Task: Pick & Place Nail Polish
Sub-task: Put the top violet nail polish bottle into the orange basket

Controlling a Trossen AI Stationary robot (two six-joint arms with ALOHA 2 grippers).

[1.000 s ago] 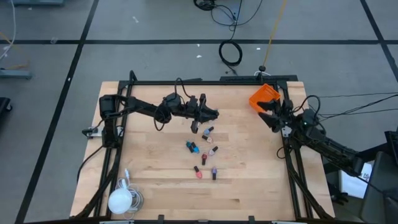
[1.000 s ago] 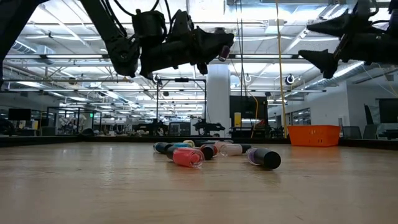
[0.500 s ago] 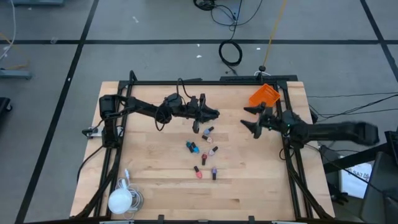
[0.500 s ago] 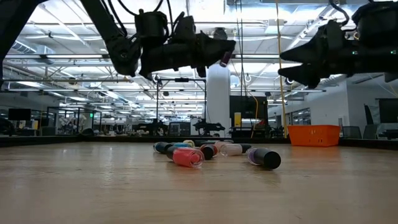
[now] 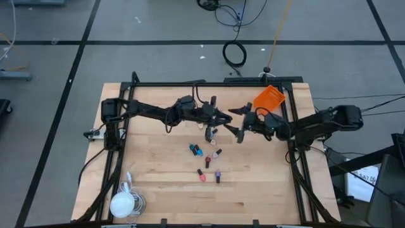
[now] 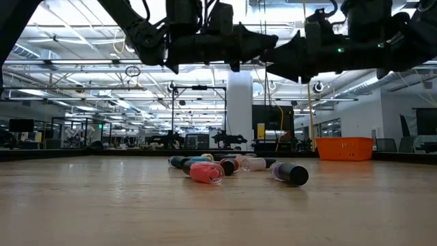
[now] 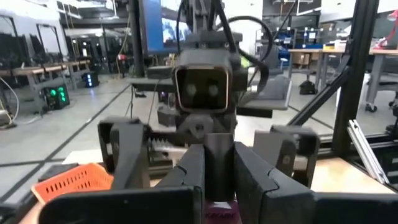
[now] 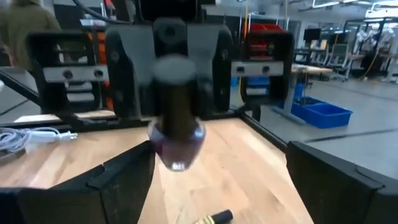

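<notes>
Nail polish bottle (image 8: 177,134) looks small, light and slippery. Left gripper (image 5: 218,117) pinches its dark cap (image 8: 175,74) above the table (image 5: 253,190). Right gripper (image 5: 235,121), spread wide, should hold its round glass body.

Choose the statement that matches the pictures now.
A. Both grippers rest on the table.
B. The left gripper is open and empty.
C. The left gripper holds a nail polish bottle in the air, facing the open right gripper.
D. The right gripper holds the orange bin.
C: the left gripper is shut on a purple nail polish bottle, held above the table, while the right gripper faces it with fingers wide apart.
</notes>
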